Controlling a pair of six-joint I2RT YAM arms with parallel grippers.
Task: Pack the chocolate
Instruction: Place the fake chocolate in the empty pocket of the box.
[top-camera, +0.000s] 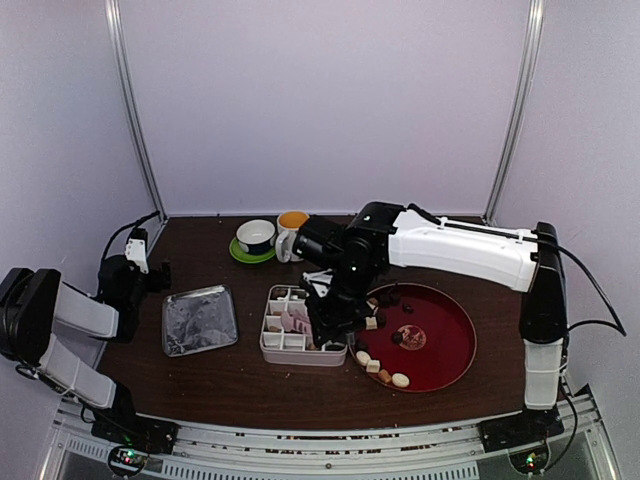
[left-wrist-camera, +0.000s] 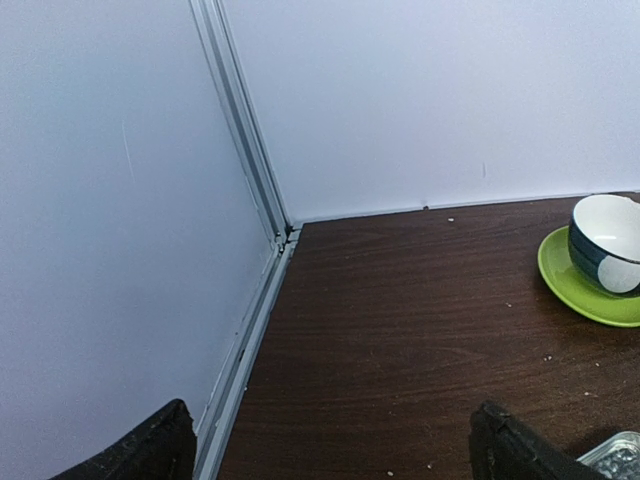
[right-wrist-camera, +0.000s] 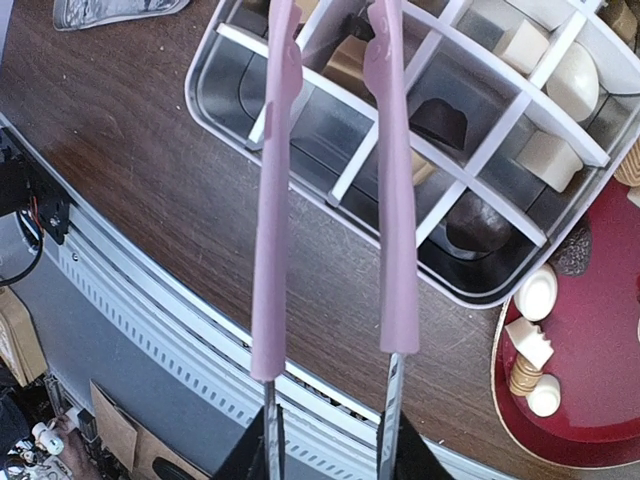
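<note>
Right wrist view shows the right hand (right-wrist-camera: 331, 450) clamped on the tongs (right-wrist-camera: 392, 200), tips over the divided box (right-wrist-camera: 214, 112) at frame top, chocolate (right-wrist-camera: 546, 160) in its cells and on the plate (right-wrist-camera: 600, 350) lower right, the left hand (left-wrist-camera: 332, 448) wide open and empty; tips catching inside could shove the box.

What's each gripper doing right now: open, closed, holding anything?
Left gripper: open, holding nothing.
Right gripper: closed on the pink tongs, whose tips reach over the divided box.
</note>
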